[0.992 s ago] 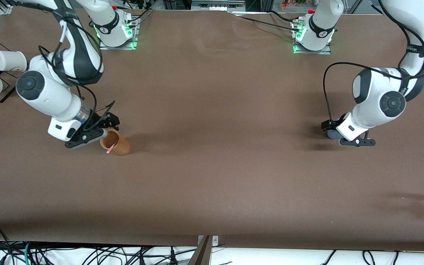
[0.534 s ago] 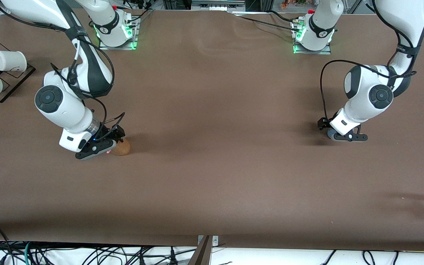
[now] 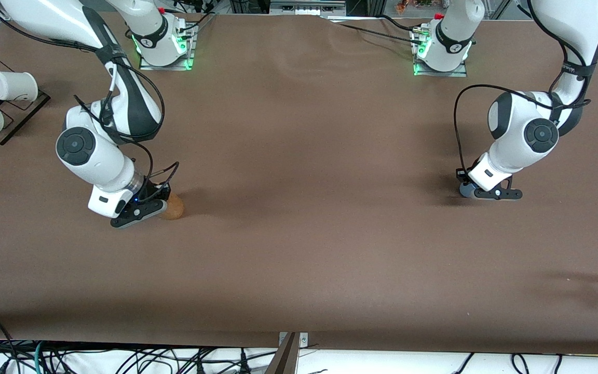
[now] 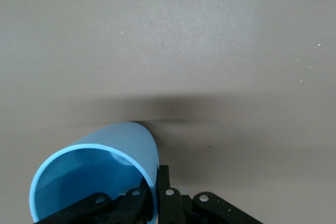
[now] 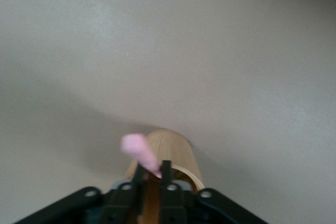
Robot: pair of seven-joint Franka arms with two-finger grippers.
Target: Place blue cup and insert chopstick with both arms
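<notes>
Right end effector (image 3: 146, 206) lowered (onto chopstick (image 5: 140, 153))

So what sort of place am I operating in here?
Probably a robotics lab bench: a brown-covered table, arm bases bolted along its edge, loose cables underneath, and a rack of white cups.

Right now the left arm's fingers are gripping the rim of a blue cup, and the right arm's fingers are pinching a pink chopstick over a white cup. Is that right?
Not quite. The cup under the right gripper is tan, not white: the right wrist view shows the pink chopstick pinched over a tan cup. The rest holds: the left gripper grips the blue cup by its rim.
</notes>
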